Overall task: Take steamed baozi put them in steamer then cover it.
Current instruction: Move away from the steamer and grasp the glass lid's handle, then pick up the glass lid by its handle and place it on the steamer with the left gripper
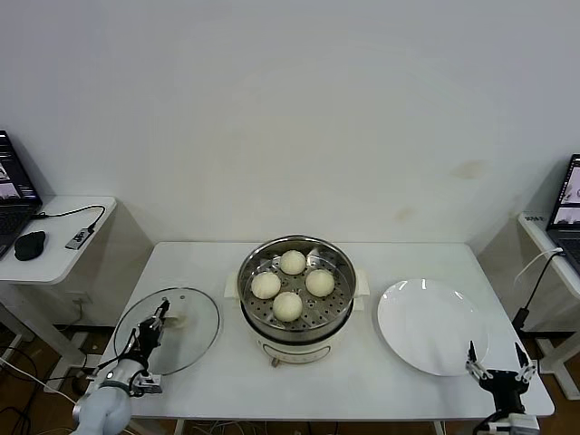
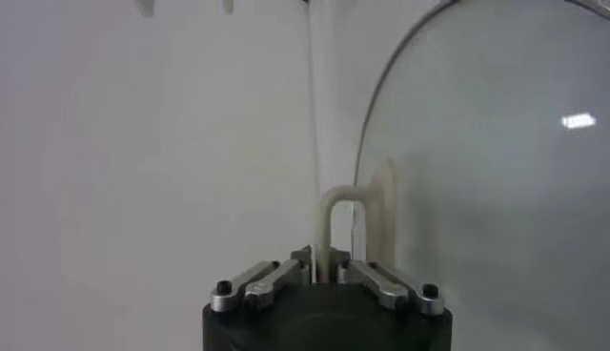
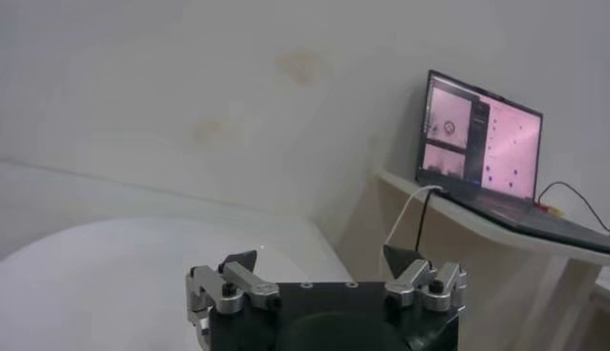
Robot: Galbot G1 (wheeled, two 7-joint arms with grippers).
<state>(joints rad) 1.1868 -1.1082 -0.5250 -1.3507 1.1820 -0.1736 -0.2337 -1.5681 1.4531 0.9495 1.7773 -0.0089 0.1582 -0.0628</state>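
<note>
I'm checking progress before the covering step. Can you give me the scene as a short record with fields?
baozi: four steamed baozi lie on the perforated tray in the steamer
lid: glass lid flat on the table, left of the steamer
left claw: shut on the lid handle
right claw: open, near the empty plate
left to do: cover the steamer

The left end effector (image 1: 156,328) sits low at the table's (image 1: 227,390) front-left part, fingers pinched together. The right end effector (image 1: 497,370) hangs at the table's front-right corner, fingers spread wide.
</note>
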